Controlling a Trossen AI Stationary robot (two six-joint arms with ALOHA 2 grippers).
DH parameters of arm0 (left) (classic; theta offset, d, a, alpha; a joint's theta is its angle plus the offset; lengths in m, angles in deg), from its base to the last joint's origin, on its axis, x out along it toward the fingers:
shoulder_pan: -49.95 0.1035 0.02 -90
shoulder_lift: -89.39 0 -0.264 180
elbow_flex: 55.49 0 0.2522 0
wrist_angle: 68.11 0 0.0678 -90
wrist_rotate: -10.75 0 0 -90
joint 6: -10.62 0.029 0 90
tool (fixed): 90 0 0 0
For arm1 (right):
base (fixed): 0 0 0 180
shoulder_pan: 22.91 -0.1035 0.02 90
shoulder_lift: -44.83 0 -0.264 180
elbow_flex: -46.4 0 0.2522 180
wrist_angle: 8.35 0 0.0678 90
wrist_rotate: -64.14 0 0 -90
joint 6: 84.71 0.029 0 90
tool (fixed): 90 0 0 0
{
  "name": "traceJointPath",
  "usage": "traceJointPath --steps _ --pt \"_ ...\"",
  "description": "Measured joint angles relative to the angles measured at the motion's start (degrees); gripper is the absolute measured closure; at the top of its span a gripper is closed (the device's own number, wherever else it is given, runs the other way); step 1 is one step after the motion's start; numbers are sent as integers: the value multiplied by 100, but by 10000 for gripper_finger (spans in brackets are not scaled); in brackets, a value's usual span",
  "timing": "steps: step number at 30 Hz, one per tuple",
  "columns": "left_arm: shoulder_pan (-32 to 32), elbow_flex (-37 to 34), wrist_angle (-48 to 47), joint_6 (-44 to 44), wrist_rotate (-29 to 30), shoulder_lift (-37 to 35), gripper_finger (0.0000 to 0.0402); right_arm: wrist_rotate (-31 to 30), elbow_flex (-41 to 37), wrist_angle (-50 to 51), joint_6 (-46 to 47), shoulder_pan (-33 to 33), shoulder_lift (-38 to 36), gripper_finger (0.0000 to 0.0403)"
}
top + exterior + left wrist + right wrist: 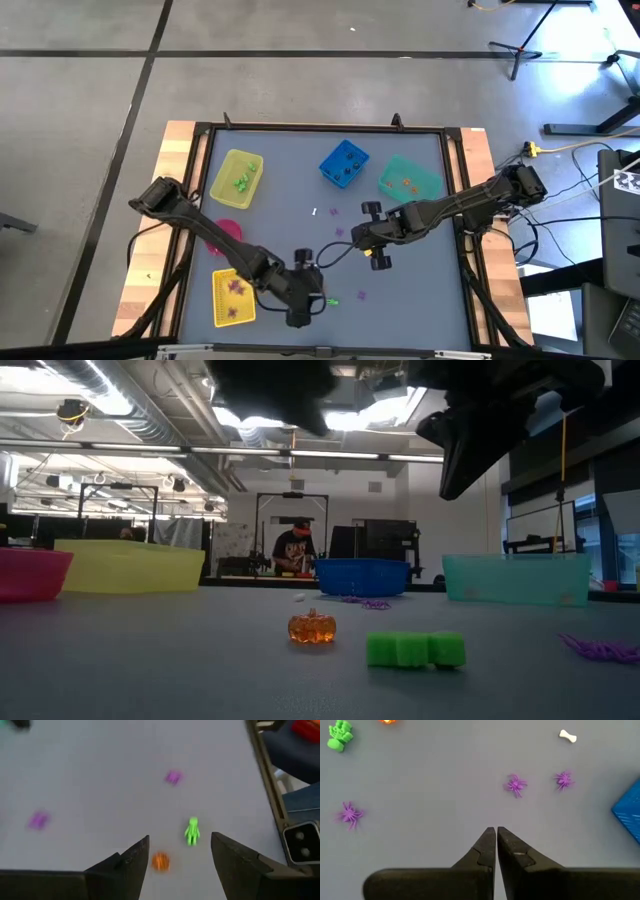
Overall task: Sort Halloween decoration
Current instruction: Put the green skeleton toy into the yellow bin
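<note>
Halloween decoration trinkets lie scattered on the grey table. Near the front edge are a green figure [192, 831] and an orange pumpkin [160, 861], also seen as the figure [415, 649] and the pumpkin [312, 627] in the low view. My left gripper [180, 851] hovers open just short of them, tilted down, the pumpkin near one fingertip and the figure ahead between the fingers; in the high view the left gripper [316, 298] is at the front middle. Purple spiders [515, 785] and a white bone [567, 736] lie mid-table. My right gripper [496, 831] hangs shut above bare table, at the table's middle [355, 236].
Bins stand around the table: a yellow one [238, 178] with green pieces at the far left, a blue one [344, 163], a teal one [410, 178], a pink bowl [225, 230], and a second yellow one [233, 297] with purple pieces near the front left. A person works in the room behind.
</note>
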Motion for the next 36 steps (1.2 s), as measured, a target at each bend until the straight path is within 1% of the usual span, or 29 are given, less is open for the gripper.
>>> traceJointPath --steps 5,13,21,31,36 --pt "283 0 565 833 -389 79 206 0 0 -109 2 0 0 386" --pt "589 0 632 1433 -568 87 206 -1 0 -108 57 0 0 386" --pt "645 0 657 1437 -605 87 206 0 0 -114 116 0 0 386" --pt "360 0 825 1411 -580 87 206 0 0 -120 204 0 0 386" --pt "224 0 978 1371 -232 87 206 -143 0 -147 175 0 0 386"
